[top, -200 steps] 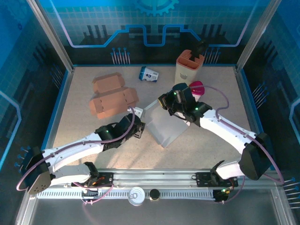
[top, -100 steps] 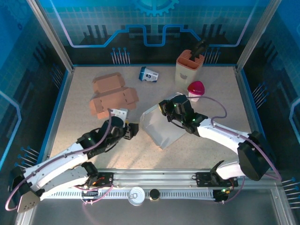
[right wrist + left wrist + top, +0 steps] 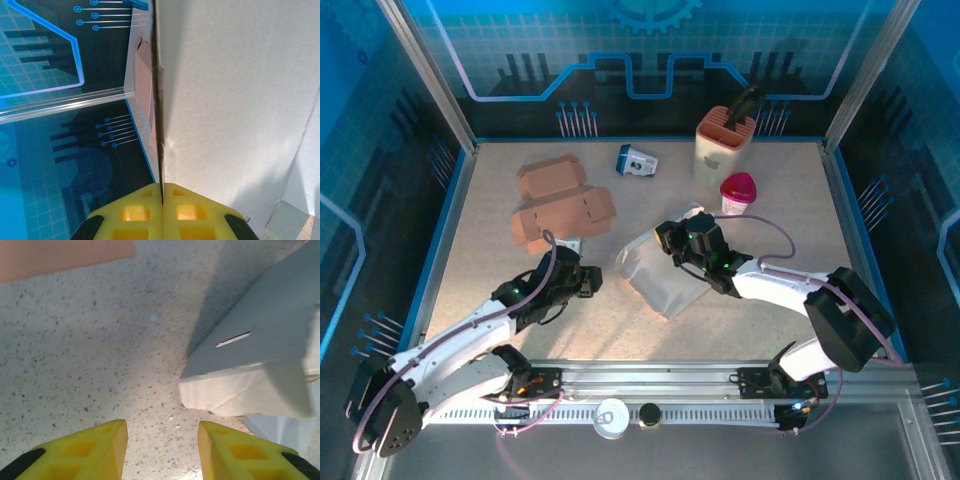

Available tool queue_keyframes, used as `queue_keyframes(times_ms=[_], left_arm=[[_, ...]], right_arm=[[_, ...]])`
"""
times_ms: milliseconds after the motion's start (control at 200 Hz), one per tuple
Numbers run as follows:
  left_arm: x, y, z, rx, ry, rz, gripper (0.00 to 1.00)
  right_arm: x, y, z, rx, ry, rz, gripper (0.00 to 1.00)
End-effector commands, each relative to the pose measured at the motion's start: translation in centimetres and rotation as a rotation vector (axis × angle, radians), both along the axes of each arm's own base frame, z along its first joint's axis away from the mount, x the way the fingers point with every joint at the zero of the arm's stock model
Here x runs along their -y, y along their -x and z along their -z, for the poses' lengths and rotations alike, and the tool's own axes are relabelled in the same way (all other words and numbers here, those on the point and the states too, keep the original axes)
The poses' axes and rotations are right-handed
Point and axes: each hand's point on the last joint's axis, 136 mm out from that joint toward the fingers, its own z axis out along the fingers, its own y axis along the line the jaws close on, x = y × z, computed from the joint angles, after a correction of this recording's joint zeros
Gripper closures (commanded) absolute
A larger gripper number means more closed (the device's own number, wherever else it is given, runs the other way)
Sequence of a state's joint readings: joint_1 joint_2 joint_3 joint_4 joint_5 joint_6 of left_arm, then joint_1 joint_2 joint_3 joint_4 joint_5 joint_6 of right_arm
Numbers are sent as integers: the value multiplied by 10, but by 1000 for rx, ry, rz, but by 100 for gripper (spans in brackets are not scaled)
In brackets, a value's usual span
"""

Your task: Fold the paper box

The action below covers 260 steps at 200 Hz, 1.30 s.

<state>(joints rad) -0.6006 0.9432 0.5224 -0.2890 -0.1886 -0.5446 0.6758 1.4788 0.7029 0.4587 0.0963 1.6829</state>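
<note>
Over on the left, the left gripper (image 3: 585, 281) is hovering low above the speckled beige worktop (image 3: 480, 230). Its yellow fingers (image 3: 100, 450) are standing apart, released, with nothing between them. Behind it, toward the far-left part of the worktop, the flat brown cardboard boxes (image 3: 560, 207) are lying close by. A wide swing of that arm could well shove them.

Moving right, the half-formed white paper box (image 3: 663, 277) is sitting around the middle of the worktop, tipped up on one side. Its folded corner is facing the left gripper, near the fingers but not touching them.

At the back edge of the box, the right gripper (image 3: 676, 238) is clenching one thin white wall. In the wrist view the panel's edge is running straight up from between its closed pads (image 3: 192, 212).

Here's the worry: that is a narrow pinch on flimsy card. If the left gripper pushes in against the corner, the whole box is likely to slide or pivot instead of folding. That could slip the wall out of the pinch, or crease or tear it. A push landing off the fold line could crush the corner.
</note>
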Motion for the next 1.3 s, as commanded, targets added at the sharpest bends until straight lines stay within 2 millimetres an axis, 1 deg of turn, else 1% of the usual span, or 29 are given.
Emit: queue_keyframes(times_ms=[0, 180, 260, 355, 495, 695, 785, 910, 1050, 1226, 1296], left_arm=[[3, -5, 8, -10, 43, -4, 58], [8, -14, 19, -4, 16, 23, 59], [11, -18, 23, 10, 1, 43, 59], [13, -24, 24, 50, -24, 74, 59], [26, -30, 22, 121, -34, 175, 59], [45, -27, 30, 142, -38, 319, 59], [50, -26, 33, 142, -51, 351, 58], [55, -24, 32, 167, -66, 377, 54], [63, -24, 28, 200, -98, 407, 53], [70, -28, 30, 204, -117, 433, 56], [73, -27, 33, 199, -131, 447, 59]], right_arm=[[-3, 6, 21, -23, 3, -19, 100], [0, 11, 34, -51, 19, -24, 100], [1, 12, 36, -56, 15, -24, 100], [2, 12, 35, -57, 8, -22, 100], [2, 10, 31, -58, 14, -27, 100], [1, 10, 33, -70, 7, -34, 100], [0, 10, 33, -70, 2, -34, 100], [-1, 10, 31, -70, -3, -39, 100], [-4, 9, 28, -68, -7, -48, 100], [-2, 10, 29, -73, -5, -45, 100], [-3, 8, 29, -67, -9, -49, 100]])
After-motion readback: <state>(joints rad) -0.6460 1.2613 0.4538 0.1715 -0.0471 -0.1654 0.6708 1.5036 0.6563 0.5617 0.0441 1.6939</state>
